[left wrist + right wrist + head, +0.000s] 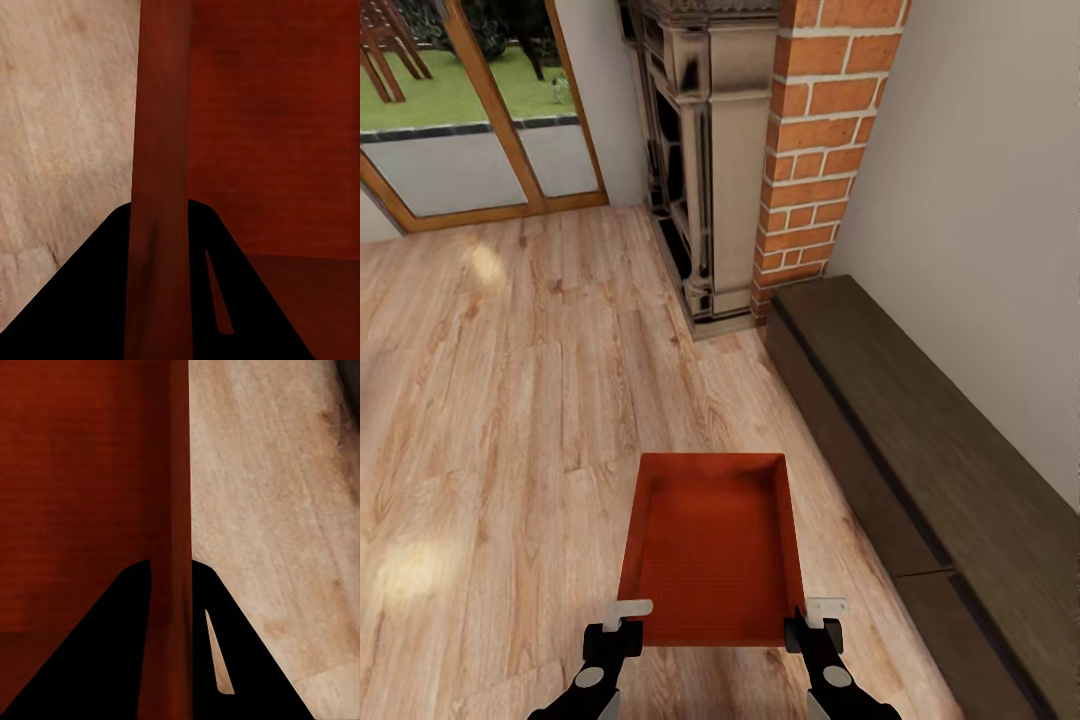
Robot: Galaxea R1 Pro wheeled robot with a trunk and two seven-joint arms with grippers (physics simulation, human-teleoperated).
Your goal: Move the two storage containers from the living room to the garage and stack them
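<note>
Left gripper (628, 612) pinches bin (712, 550) left wall near its close corner, one finger each side. Right gripper (815, 612) pinches right wall same way. Both arms reach forward from 6 o'clock, side by side. Bin held level above wood floor (510, 400). Fireplace (705, 170) at 12, dark bench (920, 450) at 3.
</note>
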